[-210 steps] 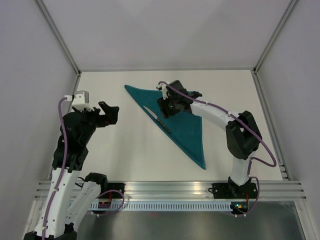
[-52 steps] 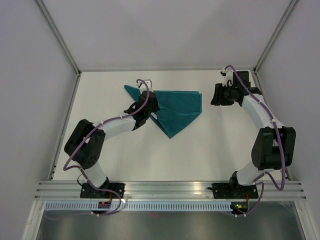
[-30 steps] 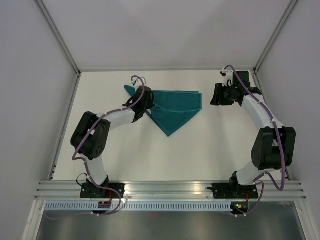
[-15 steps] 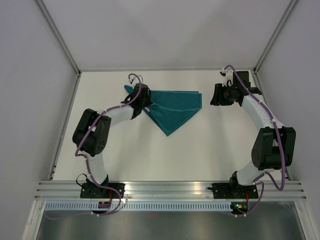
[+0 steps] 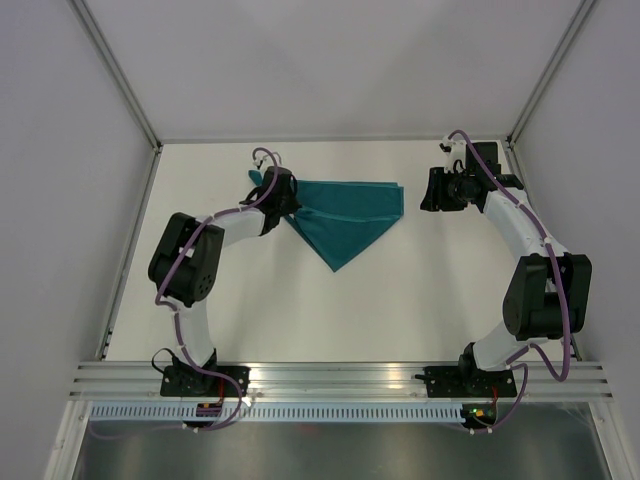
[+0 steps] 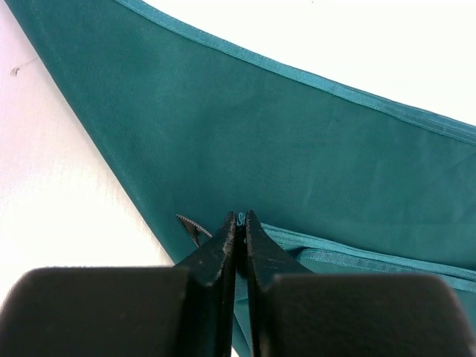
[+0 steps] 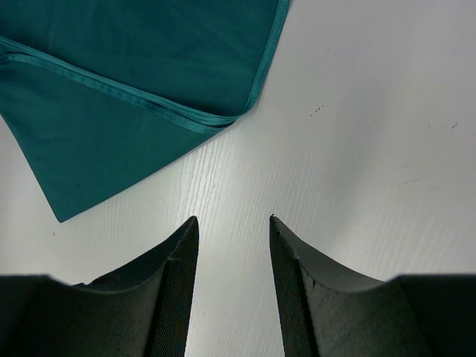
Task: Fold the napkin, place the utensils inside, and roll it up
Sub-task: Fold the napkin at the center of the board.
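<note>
The left arm (image 5: 225, 228) lay stretched far forward, the left gripper (image 6: 239, 217) pinching the napkin (image 5: 345, 215); the right gripper (image 7: 233, 223) hung spread just beside it.

We see our right gripper (image 7: 233, 219), two dark fingers spread apart, above the white wood-grain table (image 7: 372, 149); the folded, hemmed teal cloth napkin (image 7: 134, 74) lies at ten o'clock, clear of both fingers.

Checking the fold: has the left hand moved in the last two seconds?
Yes. The left hand, shut on the napkin, has shifted left and toward the table's far edge.
</note>
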Robot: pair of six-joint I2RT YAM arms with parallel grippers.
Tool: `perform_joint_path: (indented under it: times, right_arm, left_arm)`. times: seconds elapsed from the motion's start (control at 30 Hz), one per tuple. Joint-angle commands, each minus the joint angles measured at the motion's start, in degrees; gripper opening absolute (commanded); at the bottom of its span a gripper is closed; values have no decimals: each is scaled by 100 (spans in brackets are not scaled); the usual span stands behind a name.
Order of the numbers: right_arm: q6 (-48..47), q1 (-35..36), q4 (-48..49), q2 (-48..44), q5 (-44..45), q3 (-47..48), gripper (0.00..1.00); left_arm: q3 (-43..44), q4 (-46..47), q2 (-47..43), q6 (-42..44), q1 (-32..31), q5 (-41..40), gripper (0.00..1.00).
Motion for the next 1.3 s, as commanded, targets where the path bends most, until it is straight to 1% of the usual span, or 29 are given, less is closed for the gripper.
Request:
perform_joint_path:
  times: [0.0,0.1,0.13,0.3,0.37,0.43,0.47,0.5,0.57,0.73,0.93,1.07,1.27]
  right_arm:
    - [-29,-8,2,-5,-38,-39,49]
    - [-21,-16,-7,-5,-38,-39,49]
    - [-29,-16,-7,4,-38,-39,49]
    - [-20,-7,2,21,-38,-39,49]
    - [-20,-8,2,30,-38,-39,49]
    - [-29,-16,2,39,-38,-39,49]
    - [-29,-16,2,39,-38,-39,49]
    - [-21,-16,2,39,-38,-39,49]
    - [-21,-16,-16,30,-38,-39,49]
    - [-29,-16,-16,30,-55,-39,49]
    - [-21,-8,-25,48,-73,-48,49]
    - [-29,-16,-16,65,-82,-39,49]
    - [-21,-16,-16,100,-99,-39,49]
  left_arm:
    - [226,42,84,-229,78,104,14]
    - [226,42,110,-265,131,113,20]
    - [226,42,110,-291,149,130,23]
    - [235,104,137,-300,289,244,30]
    - [270,113,163,-291,333,306,34]
    - [279,165,146,-247,395,358,45]
    - [288,183,137,-238,412,359,49]
    - [288,183,119,-221,465,367,55]
    - [270,253,49,-230,526,420,61]
    - [375,149,-57,-431,869,447,62]
    - [595,-45,-4,-765,1431,481,60]
    - [1025,-230,382,-775,1756,648,58]
    - [1526,-204,1050,-766,1906,947,57]
